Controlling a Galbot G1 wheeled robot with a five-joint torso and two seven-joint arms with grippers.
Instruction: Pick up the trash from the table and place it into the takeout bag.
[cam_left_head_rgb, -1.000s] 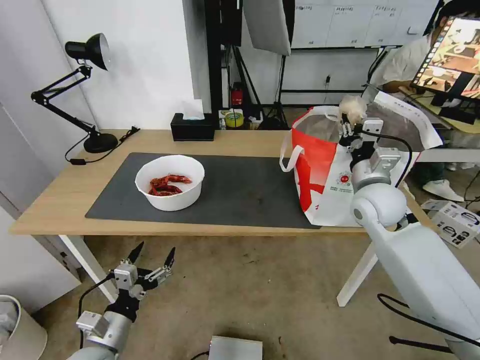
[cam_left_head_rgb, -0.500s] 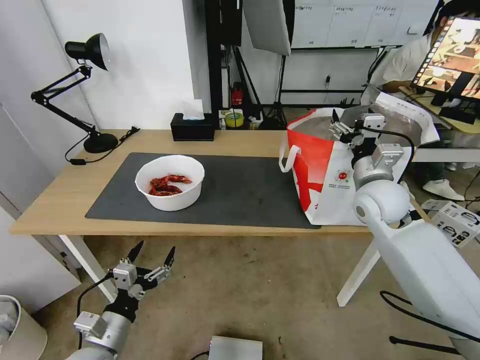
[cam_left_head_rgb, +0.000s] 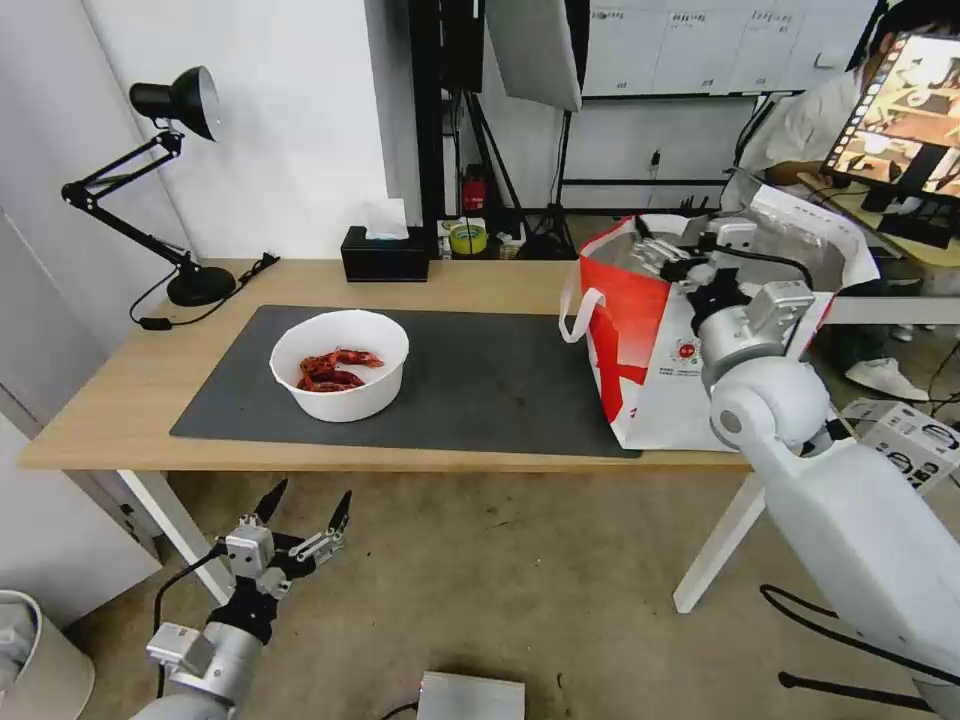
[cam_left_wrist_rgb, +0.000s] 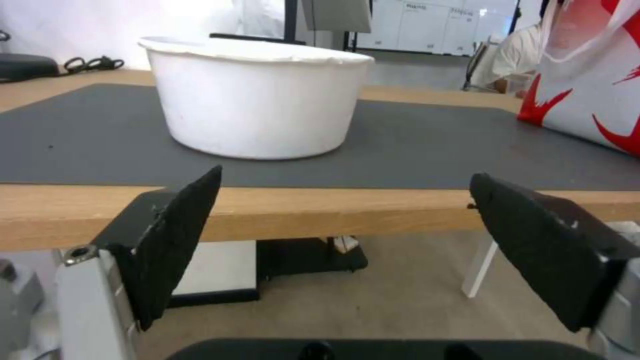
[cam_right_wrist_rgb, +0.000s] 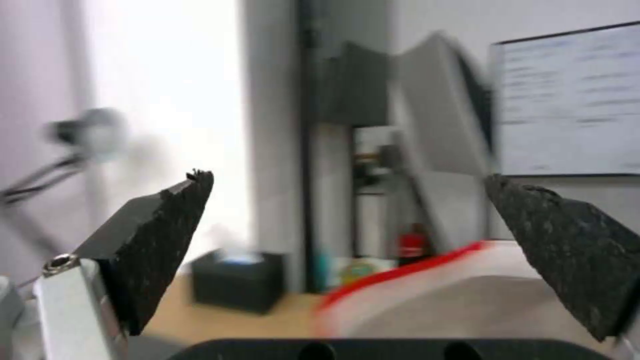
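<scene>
My right gripper (cam_left_head_rgb: 665, 250) spread wide, empty, over takeout bag (cam_left_head_rgb: 640, 340) rim; bowl (cam_left_head_rgb: 340, 365) with red shells far left; left gripper (cam_left_head_rgb: 300, 520) splayed in front of table (cam_left_head_rgb: 120, 400) edge.

A bowl of crayfish shells (cam_left_head_rgb: 340, 365) is sitting on the mat (cam_left_head_rgb: 480, 385) at the table's (cam_left_head_rgb: 110, 400) left. The takeout bag (cam_left_head_rgb: 650, 345) is standing at the right end, the tissue box (cam_left_head_rgb: 385, 255) behind.

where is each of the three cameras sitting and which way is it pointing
Head view: high on the robot, looking down at the table; both arms show, right gripper over the takeout bag.
Left wrist view: in front of the table edge, facing the white bowl between open fingers.
Right wrist view: above the bag, facing the back wall and black tissue box.
Shared: bowl, bag.
</scene>
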